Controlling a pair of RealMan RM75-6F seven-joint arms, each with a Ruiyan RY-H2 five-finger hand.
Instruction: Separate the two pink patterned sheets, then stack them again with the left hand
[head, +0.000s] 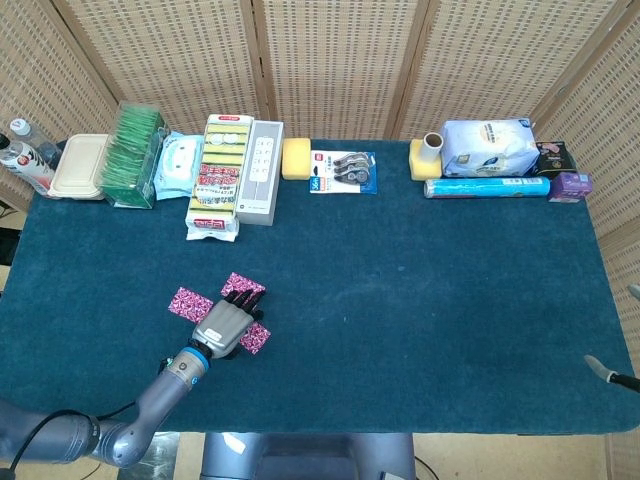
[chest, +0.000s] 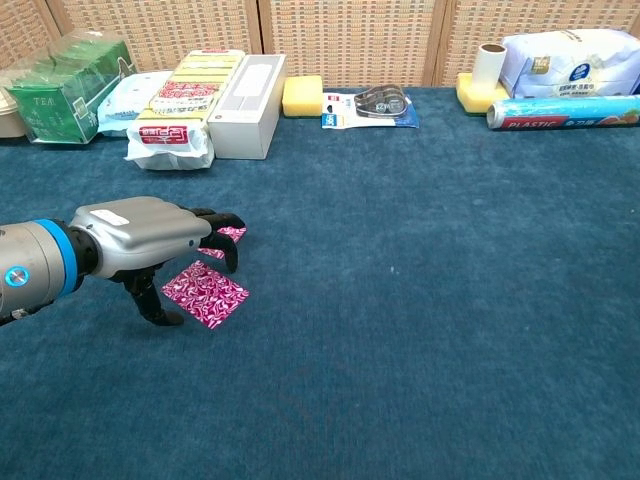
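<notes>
My left hand (chest: 140, 240) hovered palm-down over the pink patterned sheets (chest: 205, 294), dark fingers (chest: 222, 222) slightly curled and a bit apart, thumb hanging down toward the cloth; nothing visibly pinched, though I couldn't tell whether the fingertips touched paper. The sheets lay apart on the teal table (head: 420, 300), front-left area: the head view showed pink at my hand's left (head: 189, 303), beyond the fingertips (head: 243, 285) and at its right (head: 254, 340), with my hand covering how they joined. In the chest view the near sheet lay flat just right of my thumb, the far one mostly hidden under the fingers. My right hand (head: 610, 374) only showed as a sliver at the table's right edge, state unclear. Containers ran along the back edge: a beige lunch box (head: 80, 166), closed, contents unseen; a green tea pack (head: 134, 155); a wipes pack (head: 178, 165); a sponge multipack (head: 217, 176) in wrapper; a white box (head: 260, 170); a loose yellow sponge (head: 296, 158); a tape blister pack (head: 343, 171); a paper roll (head: 432, 147) standing on another sponge; a blue-white bag (head: 488, 146); a plastic-wrap tube (head: 487, 187). Bottles (head: 22, 152) sat at the far left corner. Open cloth spread across the centre and right; the sheets sat fairly near the front edge.
</notes>
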